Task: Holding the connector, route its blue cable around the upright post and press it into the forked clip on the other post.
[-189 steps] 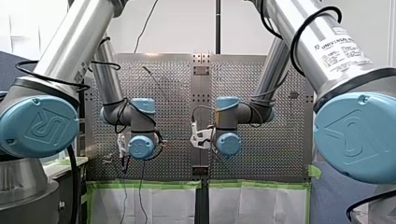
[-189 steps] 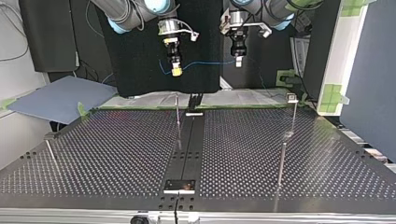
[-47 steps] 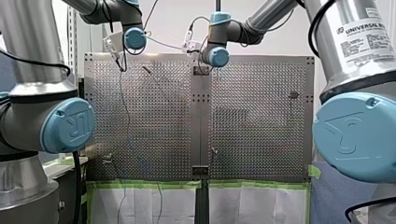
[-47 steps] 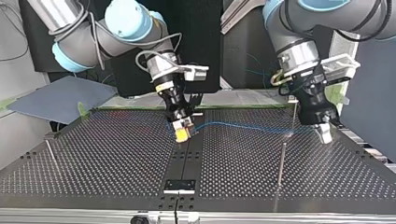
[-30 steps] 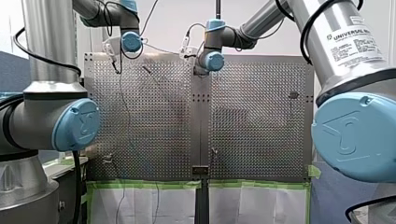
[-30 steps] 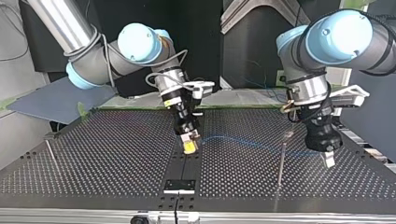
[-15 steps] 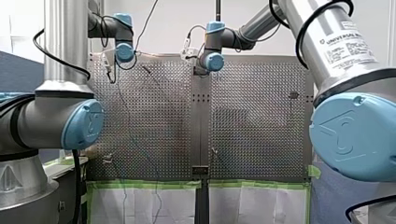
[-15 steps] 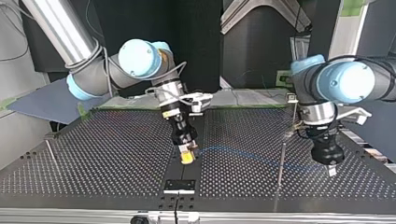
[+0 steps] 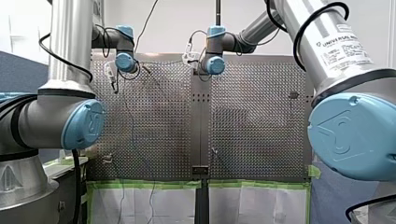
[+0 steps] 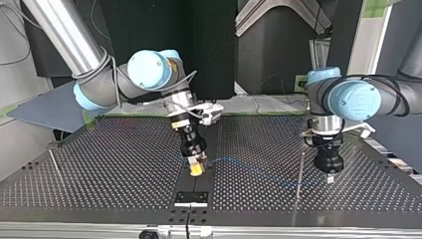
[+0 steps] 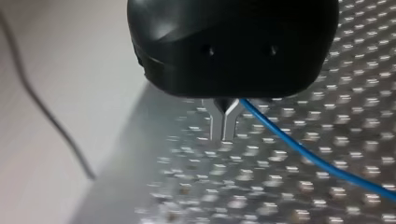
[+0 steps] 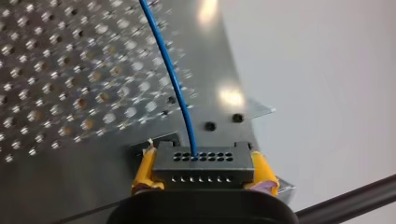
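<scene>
The right gripper (image 10: 197, 168) has its yellow pads clamped on both ends of the black connector (image 12: 203, 163), low over the middle of the perforated desk (image 10: 114, 169). From there the blue cable (image 10: 249, 170) stretches past the thin upright post (image 10: 299, 172) to the left gripper (image 10: 329, 178). Its metal fingers (image 11: 224, 123) are pinched together, with the cable running out from between them.

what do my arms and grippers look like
Both arms are silver tubes with light blue joint caps and black cables looped alongside. A printed Universal Robots label sits on my right arm; none shows on my left arm. Seen from the wrists, my left gripper has a rounded black body and slim metal fingers, while my right gripper has a black body and yellow pads.
</scene>
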### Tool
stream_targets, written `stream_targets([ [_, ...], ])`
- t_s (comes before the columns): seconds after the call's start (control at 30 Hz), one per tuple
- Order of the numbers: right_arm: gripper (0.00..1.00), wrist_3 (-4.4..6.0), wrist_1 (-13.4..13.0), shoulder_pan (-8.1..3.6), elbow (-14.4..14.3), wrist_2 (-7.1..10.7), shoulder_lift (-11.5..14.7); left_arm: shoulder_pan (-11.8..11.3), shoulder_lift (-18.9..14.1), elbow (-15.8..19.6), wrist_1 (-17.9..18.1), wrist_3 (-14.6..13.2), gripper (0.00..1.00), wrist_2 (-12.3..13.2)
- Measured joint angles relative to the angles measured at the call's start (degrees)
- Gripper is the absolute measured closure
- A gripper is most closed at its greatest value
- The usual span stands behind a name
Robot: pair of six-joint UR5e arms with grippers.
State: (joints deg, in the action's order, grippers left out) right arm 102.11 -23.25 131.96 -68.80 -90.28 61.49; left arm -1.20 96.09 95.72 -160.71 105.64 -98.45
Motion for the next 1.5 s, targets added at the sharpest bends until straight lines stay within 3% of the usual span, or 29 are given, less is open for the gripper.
stream_targets([
  [0.17, 1.0, -1.01, 1.0, -0.21, 0.0, -0.13, -1.0, 0.2, 1.6, 0.9, 0.0, 0.4, 1.0, -0.9],
  [0.57, 1.0, -1.94, 3.1, -0.17, -0.1, -0.2, -2.3, 0.8, 1.9, 1.4, 0.0, 0.7, 1.0, -1.4],
  [0.9, 1.0, -3.11, 7.2, 0.46, -0.4, -0.93, -4.2, 1.4, 1.9, 4.5, 2.8, -0.1, 1.0, 2.5],
  [0.97, 1.0, -3.41, 7.5, 0.54, -0.7, -1.05, -4.3, 1.4, 1.9, 5.5, 3.7, -0.2, 0.74, 3.2],
  [1.0, 1.0, -3.57, 7.6, 0.59, -0.9, -1.09, -4.3, 1.4, 1.9, 5.8, 4.2, -0.2, 0.74, 3.3],
  [1.03, 1.0, -3.77, 7.6, 0.64, -1.3, -1.15, -4.4, 1.4, 1.9, 6.1, 4.7, -0.3, 0.61, 3.5],
  [1.07, 1.0, -3.89, 7.5, 0.67, -1.7, -1.21, -4.4, 1.4, 1.9, 6.3, 5.1, -0.3, 0.42, 3.7],
  [1.1, 1.0, -3.98, 7.5, 0.69, -2.0, -1.27, -4.4, 1.4, 1.9, 6.4, 5.5, -0.3, 0.42, 4.0],
  [1.17, 1.0, -4.1, 7.2, 0.69, -3.0, -1.46, -4.4, 1.5, 1.9, 6.7, 6.6, -0.2, 0.24, 4.6],
  [1.2, 1.0, -4.13, 6.9, 0.7, -3.4, -1.54, -4.4, 1.5, 1.9, 6.8, 7.0, -0.1, 0.24, 4.8],
  [1.27, 1.0, -4.16, 6.1, 0.72, -4.5, -1.66, -4.4, 1.5, 1.9, 7.2, 8.0, 0.4, 0.14, 4.8],
  [1.5, 1.0, -4.73, 4.1, 0.86, -8.0, -2.23, -4.5, 1.5, 1.9, 7.7, 9.6, 2.3, 0.14, 4.9],
])
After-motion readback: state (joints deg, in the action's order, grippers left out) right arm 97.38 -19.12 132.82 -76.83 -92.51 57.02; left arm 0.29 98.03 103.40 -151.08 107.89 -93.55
